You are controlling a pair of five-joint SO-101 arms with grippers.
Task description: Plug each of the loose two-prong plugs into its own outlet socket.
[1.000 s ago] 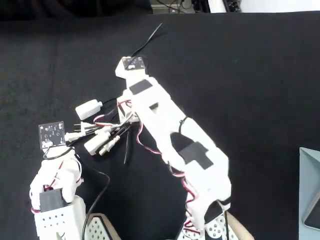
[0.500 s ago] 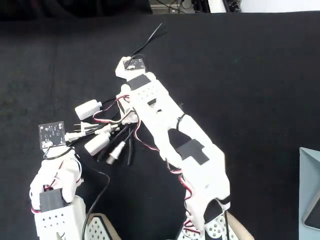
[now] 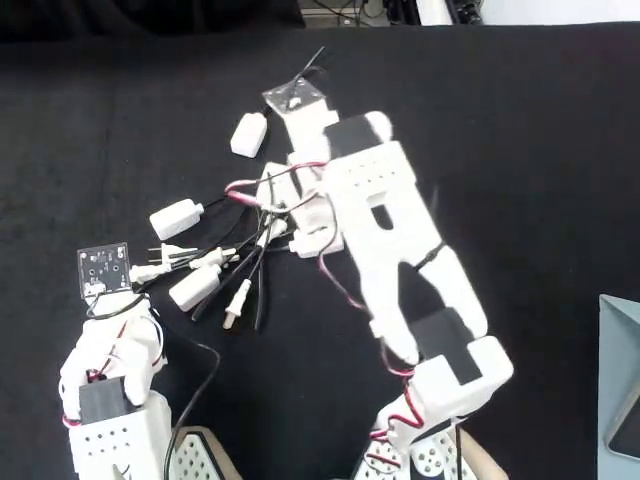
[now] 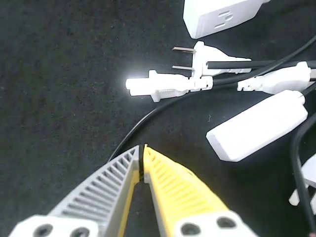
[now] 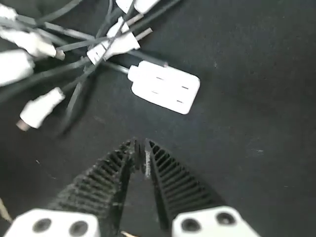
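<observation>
Four white outlet sockets lie on the black cloth: one under my right arm, one far (image 3: 248, 133), one in the middle (image 3: 177, 217) and one nearer (image 3: 195, 287). A white two-prong plug (image 3: 160, 256) lies between the last two in a tangle of black cables. In the left wrist view, that plug (image 4: 200, 59) lies with its prongs bare beside a white connector (image 4: 160, 86), between two sockets (image 4: 222, 15) (image 4: 259, 126). My left gripper (image 4: 142, 148) is shut, its tips over a black cable. My right gripper (image 5: 140, 145) is shut and hangs by the socket under that arm.
The right arm (image 3: 380, 200) stretches across the middle of the table above the cable tangle (image 3: 255, 235). A loose white connector (image 3: 235, 300) lies at the near end of the cables. A grey tray (image 3: 622, 380) sits at the right edge. Bare cloth lies to the right.
The right arm has swung away to the right and farther back, uncovering the far socket. The cables shifted and a white connector slid nearer. The left arm has not moved.
</observation>
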